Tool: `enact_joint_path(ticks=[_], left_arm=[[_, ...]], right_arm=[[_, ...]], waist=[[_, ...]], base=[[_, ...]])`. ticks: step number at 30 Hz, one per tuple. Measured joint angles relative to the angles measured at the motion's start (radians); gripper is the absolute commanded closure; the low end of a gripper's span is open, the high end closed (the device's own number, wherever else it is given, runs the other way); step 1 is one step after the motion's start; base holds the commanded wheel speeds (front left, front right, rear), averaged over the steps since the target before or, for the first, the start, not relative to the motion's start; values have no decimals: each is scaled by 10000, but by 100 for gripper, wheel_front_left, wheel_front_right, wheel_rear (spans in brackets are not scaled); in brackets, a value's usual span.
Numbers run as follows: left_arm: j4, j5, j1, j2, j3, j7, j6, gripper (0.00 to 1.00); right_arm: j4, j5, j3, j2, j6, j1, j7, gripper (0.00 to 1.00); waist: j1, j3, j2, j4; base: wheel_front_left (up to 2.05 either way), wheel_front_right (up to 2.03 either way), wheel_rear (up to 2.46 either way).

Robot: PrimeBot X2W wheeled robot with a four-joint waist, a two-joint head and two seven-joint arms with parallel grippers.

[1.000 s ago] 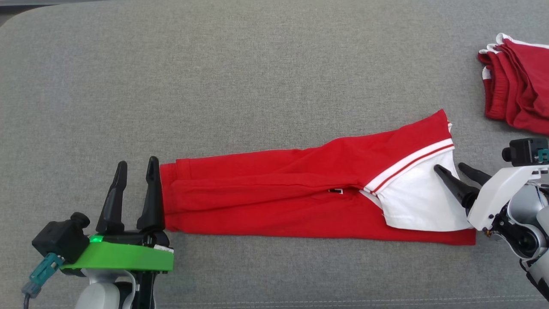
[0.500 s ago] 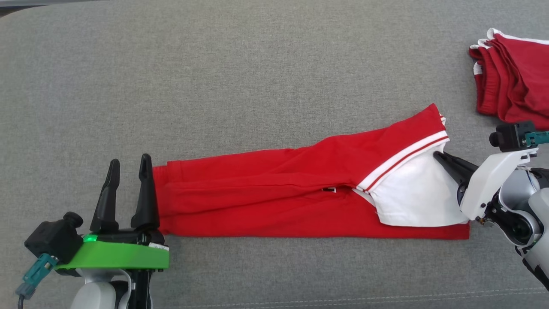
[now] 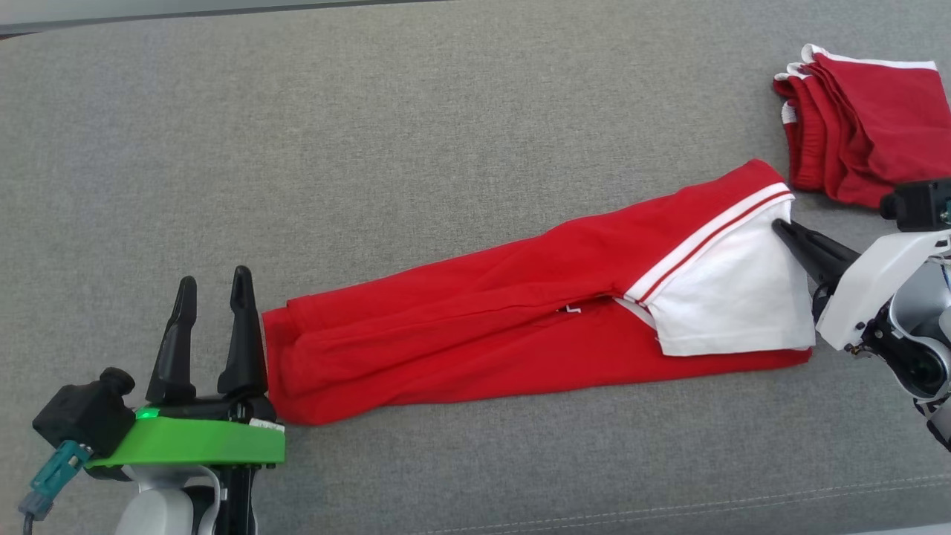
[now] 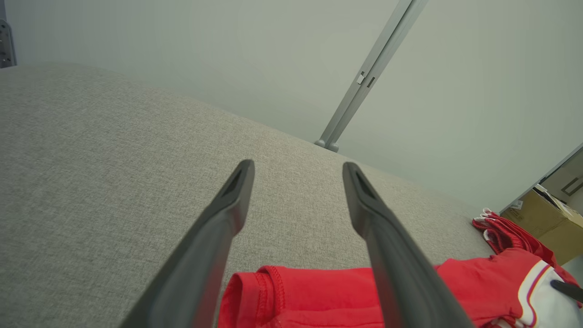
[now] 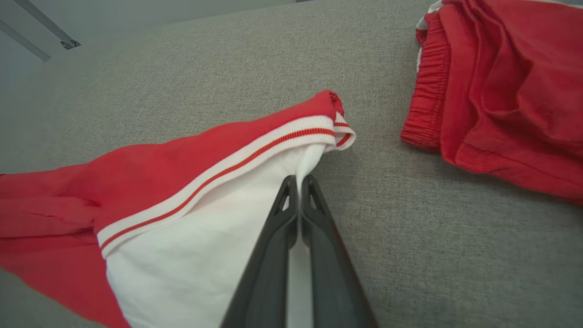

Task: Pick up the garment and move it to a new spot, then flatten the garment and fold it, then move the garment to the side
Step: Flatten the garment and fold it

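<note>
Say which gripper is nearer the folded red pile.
Right. The right gripper, shut on the garment, sits beside the folded red pile; the left gripper stands at the garment's far end.

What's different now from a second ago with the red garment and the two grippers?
The right gripper closed on the white edge of the garment and drew that end nearer the folded red pile, so it lies more slanted. The left gripper stayed open beside the other end; the pile stayed put.
</note>
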Motion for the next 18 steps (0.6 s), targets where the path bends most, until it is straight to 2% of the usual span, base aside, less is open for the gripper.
enact_joint_path(ticks=[6,14,18], left_arm=[[-2,98,40,0,127,0,0,0],[-58,167,226,0,157,0,0,0],[-65,167,238,0,150,0,0,0]], right_arm=[[0,0,100,-282,0,-273,-232,100],[-35,-94,65,-974,0,-758,-445,100],[-174,-178,431,-1097,0,-813,-401,100]], waist=[[0,-160,0,-345],[0,-420,0,-846],[0,-547,0,-1071]], base=[[0,0,0],[0,0,0],[0,0,0]])
